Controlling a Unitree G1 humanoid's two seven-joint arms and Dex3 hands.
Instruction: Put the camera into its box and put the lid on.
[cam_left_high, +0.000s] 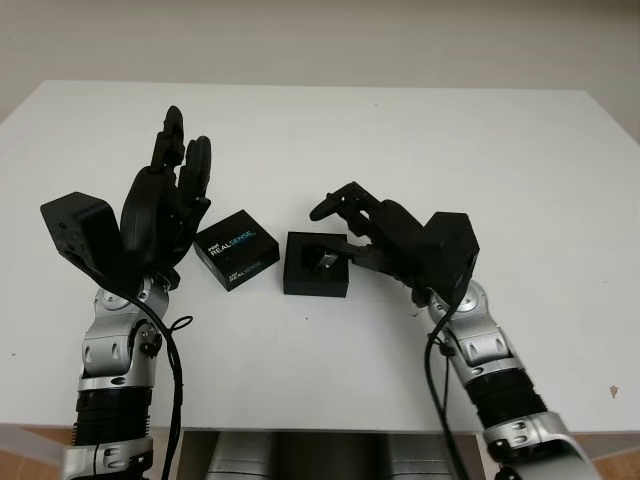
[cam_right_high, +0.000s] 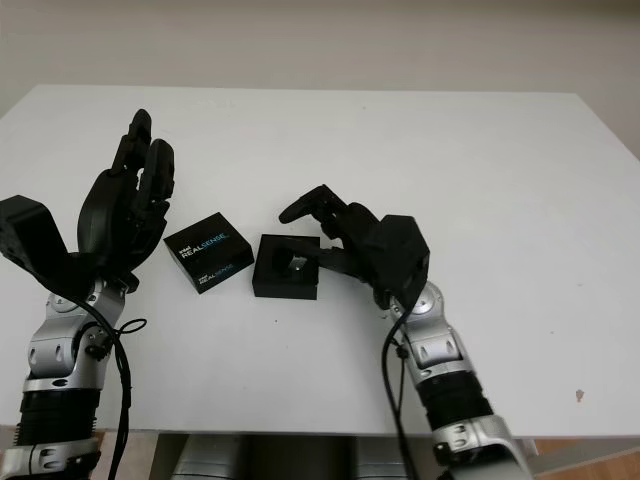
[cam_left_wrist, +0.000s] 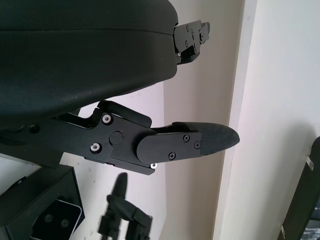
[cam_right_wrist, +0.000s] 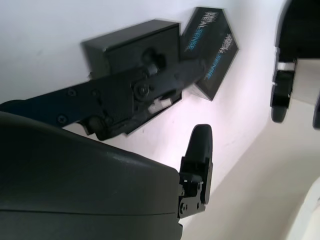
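The camera (cam_left_high: 325, 258) sits inside the open black box (cam_left_high: 316, 264), which stands near the middle of the white counter (cam_left_high: 480, 150). Just beside the box, on the robot's left, lies the lid (cam_left_high: 236, 247), black with white "REALSENSE" lettering, its printed face up and turned at an angle to the box; the two are close but apart. The right hand (cam_left_high: 352, 230) hovers over the box's right side, open and holding nothing, one finger reaching above the box's far edge. The left hand (cam_left_high: 165, 205) is raised upright beside the lid, on its left, open and holding nothing, with its fingertips (cam_left_high: 172, 122) pointing toward the counter's far side.
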